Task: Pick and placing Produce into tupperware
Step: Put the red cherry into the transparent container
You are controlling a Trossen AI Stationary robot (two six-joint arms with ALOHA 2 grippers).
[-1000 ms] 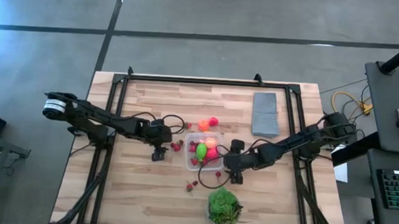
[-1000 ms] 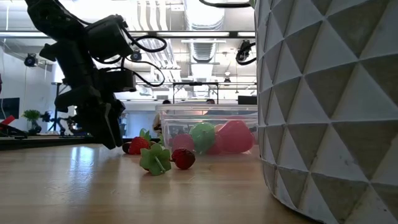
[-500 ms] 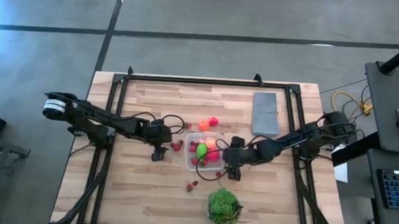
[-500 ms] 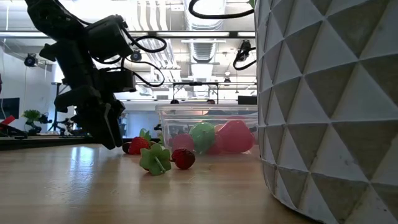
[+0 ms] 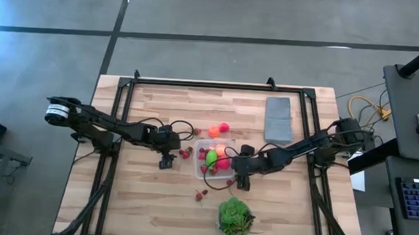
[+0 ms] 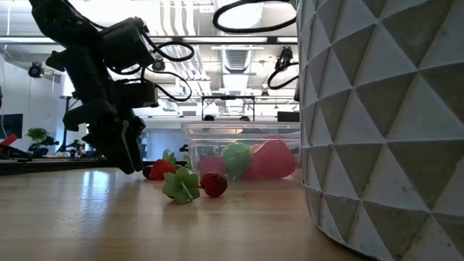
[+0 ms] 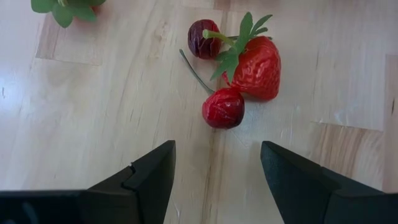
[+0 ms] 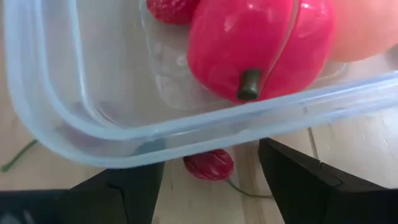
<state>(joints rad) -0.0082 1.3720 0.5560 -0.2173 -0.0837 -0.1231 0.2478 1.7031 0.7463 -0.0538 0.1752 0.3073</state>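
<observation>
Tupperware (image 8: 186, 127) rim over red berry (image 8: 209, 165), seen only from right wrist

In the high view, the left arm reaches from the left edge of the frame toward the centre, elbow slightly bent, its end effector (image 5: 167, 159) pointing down just left of centre. Its fingers (image 7: 149, 177) stand parted, with nothing between them. The right arm stretches in from the right edge, sloping down-left to the lower centre, where the right end effector (image 5: 243, 179) sits low with its fingers (image 8: 295, 174) apart.
</observation>
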